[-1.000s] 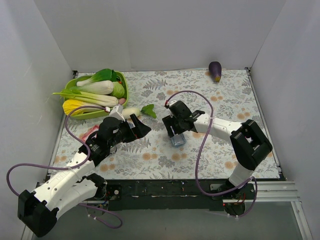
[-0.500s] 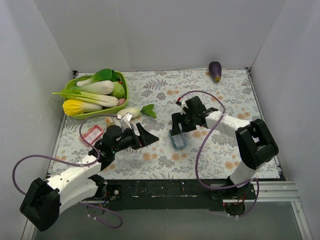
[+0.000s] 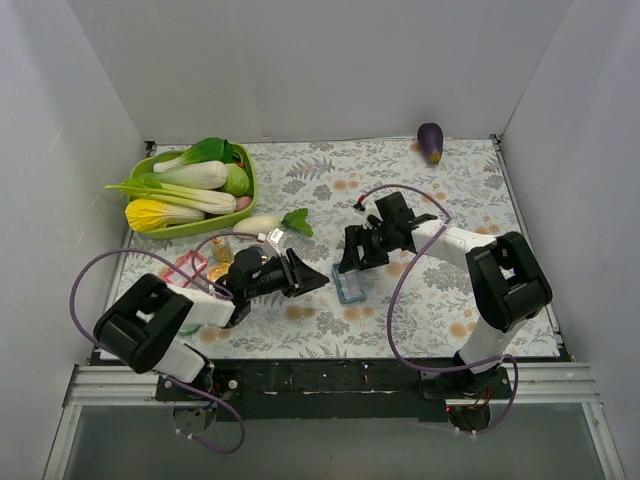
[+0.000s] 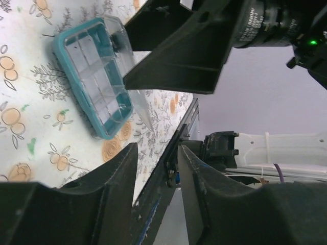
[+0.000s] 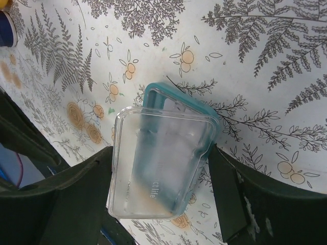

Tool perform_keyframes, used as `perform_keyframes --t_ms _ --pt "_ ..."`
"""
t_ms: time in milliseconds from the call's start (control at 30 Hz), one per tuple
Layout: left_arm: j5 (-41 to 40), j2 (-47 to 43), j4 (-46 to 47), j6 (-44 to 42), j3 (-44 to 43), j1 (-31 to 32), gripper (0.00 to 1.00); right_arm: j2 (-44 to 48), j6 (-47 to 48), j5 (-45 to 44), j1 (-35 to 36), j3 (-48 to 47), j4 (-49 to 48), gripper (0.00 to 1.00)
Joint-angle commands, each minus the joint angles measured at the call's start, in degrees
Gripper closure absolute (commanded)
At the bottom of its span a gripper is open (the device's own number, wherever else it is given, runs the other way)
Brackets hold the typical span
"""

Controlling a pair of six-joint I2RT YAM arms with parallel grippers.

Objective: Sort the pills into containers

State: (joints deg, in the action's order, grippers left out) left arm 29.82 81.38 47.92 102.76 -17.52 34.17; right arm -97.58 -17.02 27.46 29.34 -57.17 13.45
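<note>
1. The right gripper stands wide and clamps the clear lid by its two edges. The smooth plastic may slip and drop.
2. The left gripper is almost closed, with a narrow gap and nothing in it. It points at the right one from near, so a bump could knock the lid.
3. The blue-rimmed tray lies on the table just under the lid, its compartments seemingly empty. It looks light and may slide.
4. The pills I cannot make out.
</note>
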Motion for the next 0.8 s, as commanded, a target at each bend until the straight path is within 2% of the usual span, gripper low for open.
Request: perform_keyframes --t_ms 0,367,767 --pt "0.5 5.8 7.1 0.6 -3.2 -0.2 0.67 -0.7 -1.5 3.9 -1.0 -0.5 -1.6 0.34" --pt "2.1 17.4 10.6 1.1 -8.2 1.3 0.69 -2.5 -2.3 6.2 -1.8 -1.0 -1.4 0.33" --pt "-0.2 24.3 3.9 0.2 -14.4 5.8 0.72 -2.8 -2.9 8.7 -2.4 -0.7 -1.8 0.31"
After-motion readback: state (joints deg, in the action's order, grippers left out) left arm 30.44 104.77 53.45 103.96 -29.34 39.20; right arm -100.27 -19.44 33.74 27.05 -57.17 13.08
